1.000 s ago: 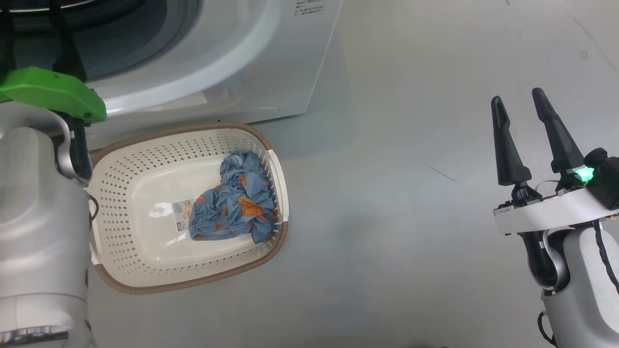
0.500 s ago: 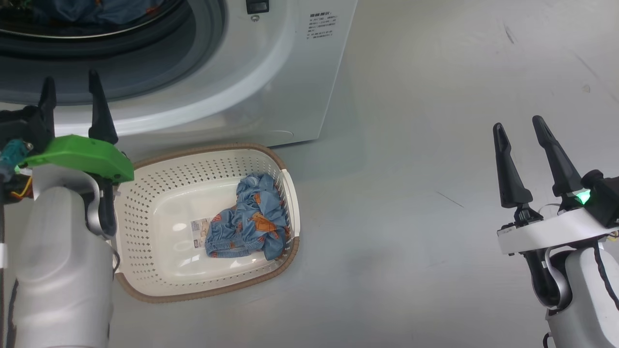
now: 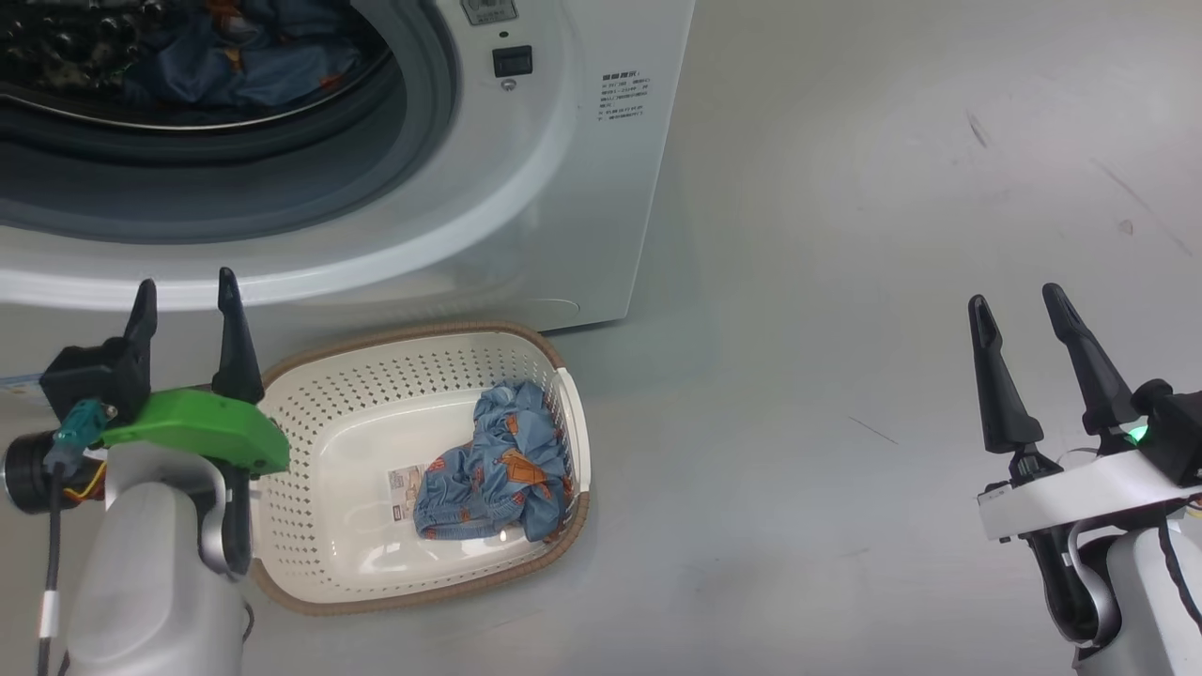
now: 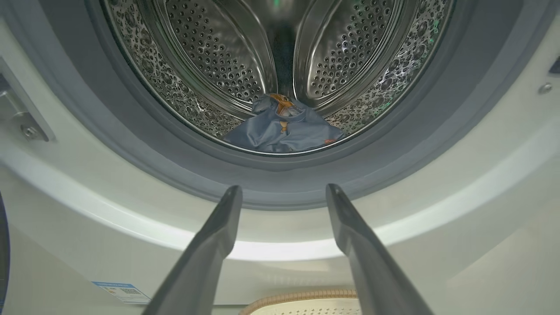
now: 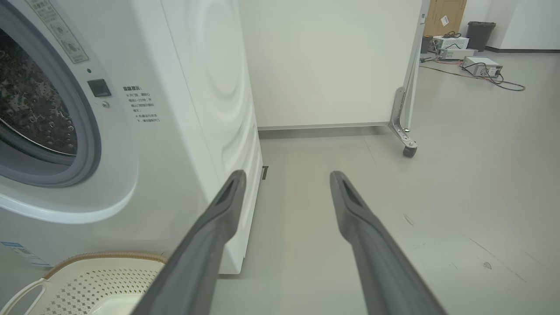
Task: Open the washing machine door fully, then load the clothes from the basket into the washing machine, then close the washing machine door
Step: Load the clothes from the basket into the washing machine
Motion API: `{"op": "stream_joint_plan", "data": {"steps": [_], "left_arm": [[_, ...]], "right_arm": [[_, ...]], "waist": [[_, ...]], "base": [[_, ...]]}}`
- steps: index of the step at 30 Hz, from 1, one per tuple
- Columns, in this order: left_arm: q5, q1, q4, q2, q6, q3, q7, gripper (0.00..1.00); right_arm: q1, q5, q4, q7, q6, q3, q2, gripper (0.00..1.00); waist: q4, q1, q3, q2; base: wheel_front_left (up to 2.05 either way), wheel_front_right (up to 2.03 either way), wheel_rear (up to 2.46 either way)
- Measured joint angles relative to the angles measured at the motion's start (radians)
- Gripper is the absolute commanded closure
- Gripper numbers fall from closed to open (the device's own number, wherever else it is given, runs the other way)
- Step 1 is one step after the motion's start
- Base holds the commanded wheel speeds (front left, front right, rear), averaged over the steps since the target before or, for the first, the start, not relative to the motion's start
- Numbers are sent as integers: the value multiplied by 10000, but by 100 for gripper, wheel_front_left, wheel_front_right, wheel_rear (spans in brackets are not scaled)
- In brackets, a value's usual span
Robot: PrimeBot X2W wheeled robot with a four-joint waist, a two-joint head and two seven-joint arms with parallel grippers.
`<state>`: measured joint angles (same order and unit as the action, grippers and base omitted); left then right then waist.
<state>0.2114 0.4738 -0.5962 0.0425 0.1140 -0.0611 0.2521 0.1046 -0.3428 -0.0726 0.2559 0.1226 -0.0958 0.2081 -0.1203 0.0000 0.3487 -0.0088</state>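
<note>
Straight ahead of the left pincer (image 3: 185, 286), beyond its widely spread, empty fingers: the washing machine (image 3: 563, 188), with grey gasket (image 4: 131, 144) and steel drum (image 4: 210, 57) open to reach and unobstructed. Points to the opening of the washing machine door as done, though cannot place the door itself from these views. Deep past the same fingertips, low on the drum's curve: one blue garment (image 4: 284, 131) with orange print, already loaded. Below and just to the right of the left pincer, tucked against the machine's front: the basket (image 3: 423, 330), holding one more crumpled bundle of blue clothes (image 3: 498, 469) against the wall farther from that pincer, beside the barcode sticker (image 3: 406, 493) on the bare bottom. Well apart, off to the right: the right pincer (image 3: 1015, 299), likewise spread and gripping nothing, poised above bare floor (image 3: 845, 282), with basket and machine both away to its left. Reads, as a judgement, as partway through the loading step: door open, one piece inside, one bundle left to lift. Leaves a reach down into the basket, a pinch on the bundle, a carry into the drum past the gasket, and a release there. Leaves last the swing of the door back onto the opening and a push to latch, not yet begun.
</note>
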Motion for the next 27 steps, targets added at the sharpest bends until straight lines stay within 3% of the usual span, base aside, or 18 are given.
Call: {"op": "stream_joint_plan", "data": {"steps": [13, 27], "left_arm": [[0, -1691, 1103, -48, 4, -104, 0, 0], [0, -2491, 2011, -59, 2, -173, 0, 0]], "right_arm": [[-552, -15, -8, 0, 0, 10, 50, 0], [-743, -86, 15, 0, 0, 44, 67, 0]], "waist": [[-47, 0, -645, 0], [-97, 0, -861, 0]], "base": [[0, 0, 0], [0, 0, 0]]}}
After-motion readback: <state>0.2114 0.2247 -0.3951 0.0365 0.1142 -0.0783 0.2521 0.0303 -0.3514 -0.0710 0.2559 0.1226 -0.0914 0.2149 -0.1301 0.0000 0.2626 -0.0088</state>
